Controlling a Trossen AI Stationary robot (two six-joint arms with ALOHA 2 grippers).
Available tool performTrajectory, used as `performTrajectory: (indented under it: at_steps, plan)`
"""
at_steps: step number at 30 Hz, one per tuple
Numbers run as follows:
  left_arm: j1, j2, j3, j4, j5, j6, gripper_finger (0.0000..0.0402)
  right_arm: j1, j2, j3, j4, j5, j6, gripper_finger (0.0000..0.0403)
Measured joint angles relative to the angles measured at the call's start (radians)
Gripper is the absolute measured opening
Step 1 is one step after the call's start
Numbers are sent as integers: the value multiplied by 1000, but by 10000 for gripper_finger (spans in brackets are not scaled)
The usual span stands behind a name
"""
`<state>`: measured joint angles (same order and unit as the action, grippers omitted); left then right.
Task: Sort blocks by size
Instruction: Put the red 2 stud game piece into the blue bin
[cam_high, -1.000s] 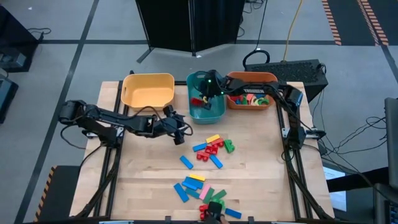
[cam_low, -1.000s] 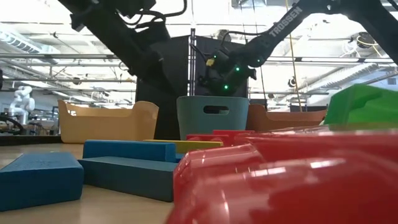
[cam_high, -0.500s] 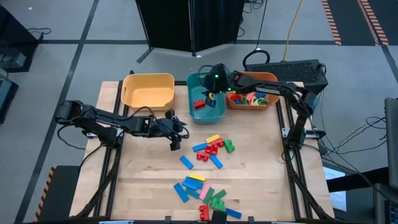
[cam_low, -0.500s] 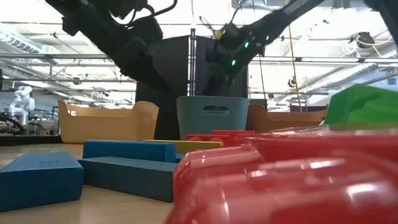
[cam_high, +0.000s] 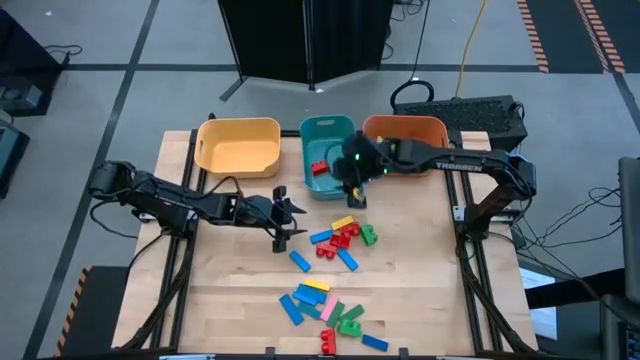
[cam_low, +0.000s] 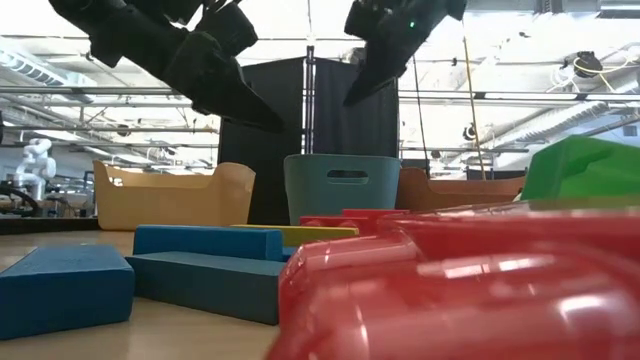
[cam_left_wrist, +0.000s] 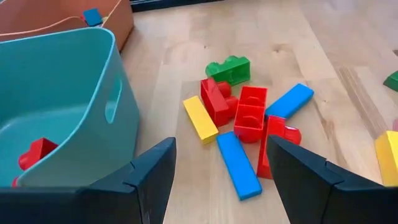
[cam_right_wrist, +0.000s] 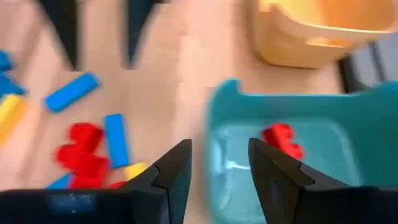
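Right gripper (cam_high: 352, 197) jaws part open, empty, over teal bin (cam_high: 312, 130) front edge; red block (cam_high: 320, 167) inside. Left gripper (cam_high: 283, 226) jaws wide, empty, block cluster (cam_high: 343, 236) just ahead on counter (cam_high: 420, 290).

No readable text, labels, brands or numbers are showing in any view right now, except the brand name TROSSEN on the right arm. Nothing legible is appearing on the bins, the blocks, the left arm or the worktop.
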<state>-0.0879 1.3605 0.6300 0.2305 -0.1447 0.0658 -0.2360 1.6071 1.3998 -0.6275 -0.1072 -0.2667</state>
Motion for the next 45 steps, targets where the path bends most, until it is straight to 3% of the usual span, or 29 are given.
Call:
performTrajectory:
  at_steps: [9,18,27,32,37,45]
  plan:
    - [0,63,0,36,44,27,241,161,13,-1,-173,1,28,144]
    - [0,175,0,160,97,72,241,250,81,-32,-196,32,-2,145]
    - [0,185,0,157,107,46,241,271,206,-76,-189,74,24,204]
    - [0,185,0,155,108,24,241,273,267,-76,-173,193,47,225]
    - [0,185,0,153,108,18,241,273,321,-76,-161,192,46,214]
    - [0,186,0,153,108,18,241,273,366,-74,-159,195,46,163]
